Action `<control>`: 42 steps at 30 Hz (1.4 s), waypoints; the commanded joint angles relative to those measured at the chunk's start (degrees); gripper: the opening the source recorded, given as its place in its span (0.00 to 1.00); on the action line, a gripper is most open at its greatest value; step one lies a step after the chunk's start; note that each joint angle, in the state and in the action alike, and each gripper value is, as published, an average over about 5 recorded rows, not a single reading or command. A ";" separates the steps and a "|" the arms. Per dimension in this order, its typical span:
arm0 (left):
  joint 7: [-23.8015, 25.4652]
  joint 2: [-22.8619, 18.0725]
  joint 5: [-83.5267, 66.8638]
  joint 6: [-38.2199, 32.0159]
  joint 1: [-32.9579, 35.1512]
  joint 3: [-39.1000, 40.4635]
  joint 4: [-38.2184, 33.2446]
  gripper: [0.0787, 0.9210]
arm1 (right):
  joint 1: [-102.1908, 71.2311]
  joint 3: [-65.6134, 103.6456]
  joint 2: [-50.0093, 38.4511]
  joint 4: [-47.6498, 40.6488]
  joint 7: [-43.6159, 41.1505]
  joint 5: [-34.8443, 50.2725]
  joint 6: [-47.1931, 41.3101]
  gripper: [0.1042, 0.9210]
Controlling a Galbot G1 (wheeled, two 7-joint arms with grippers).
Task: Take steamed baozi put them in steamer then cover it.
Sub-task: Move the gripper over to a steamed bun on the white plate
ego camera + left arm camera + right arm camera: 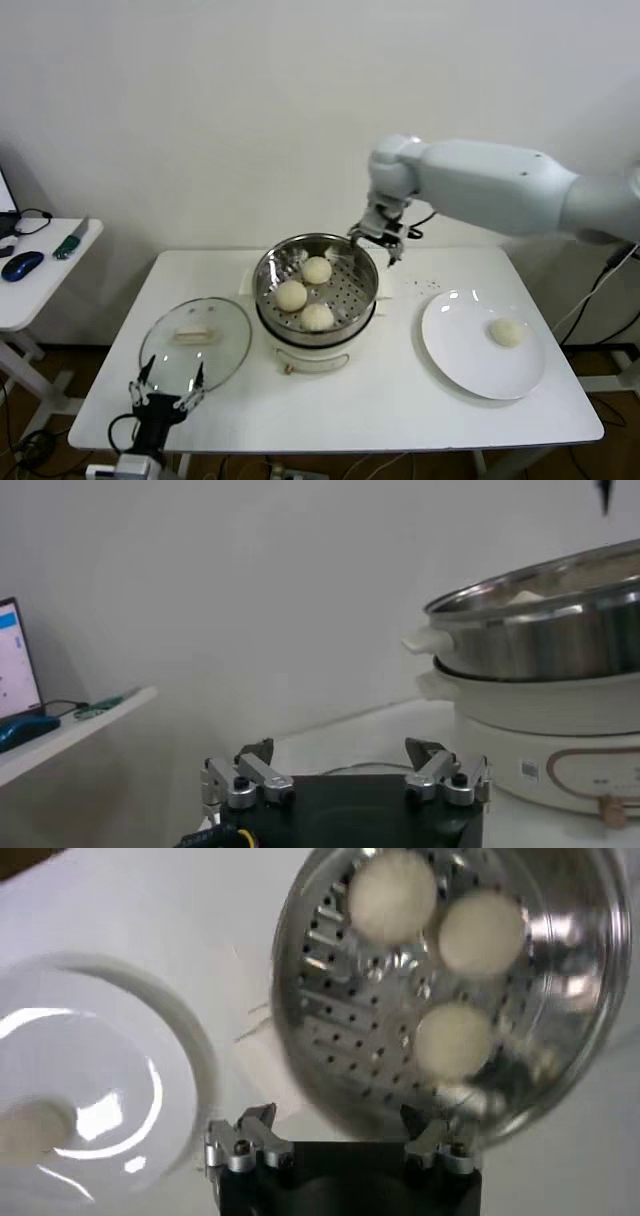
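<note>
Hanging low at the tabletop's near left corner, the left gripper points its fingers forward and wide apart, holding nothing, just short of the glass cover, which lies flat near the left edge with its cream handle up. Toward the right edge, a white plate carries one bun on its right half. At the tabletop's middle, the steel steamer sits on its white pot base, uncovered, with three buns clustered on its perforated floor. Farthest back, the right arm reaches in from the right side, bends down at the wrist, and holds the right gripper just above the steamer's far right rim; its fingers are spread wide and empty, as the right wrist view confirms, looking down on steamer and plate together. A side desk to the left holds a blue mouse.
</note>
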 commanded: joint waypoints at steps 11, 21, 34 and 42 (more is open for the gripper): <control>0.01 -0.09 0.21 0.37 0.48 -0.33 -0.26 0.88 | -27.08 21.30 -24.96 -11.69 -2.24 -11.48 -9.17 0.88; -0.05 -0.81 1.19 0.79 0.59 -0.21 -0.06 0.88 | -39.55 34.87 -21.08 -20.94 -2.64 -21.35 -4.68 0.88; -0.10 -1.08 1.45 0.87 0.81 -0.59 0.05 0.88 | -41.88 38.25 -17.98 -23.68 -2.53 -23.31 -4.75 0.88; -0.11 -1.22 1.52 0.63 1.26 -0.73 0.24 0.88 | -42.41 39.56 -16.16 -25.45 -2.40 -23.95 -4.67 0.88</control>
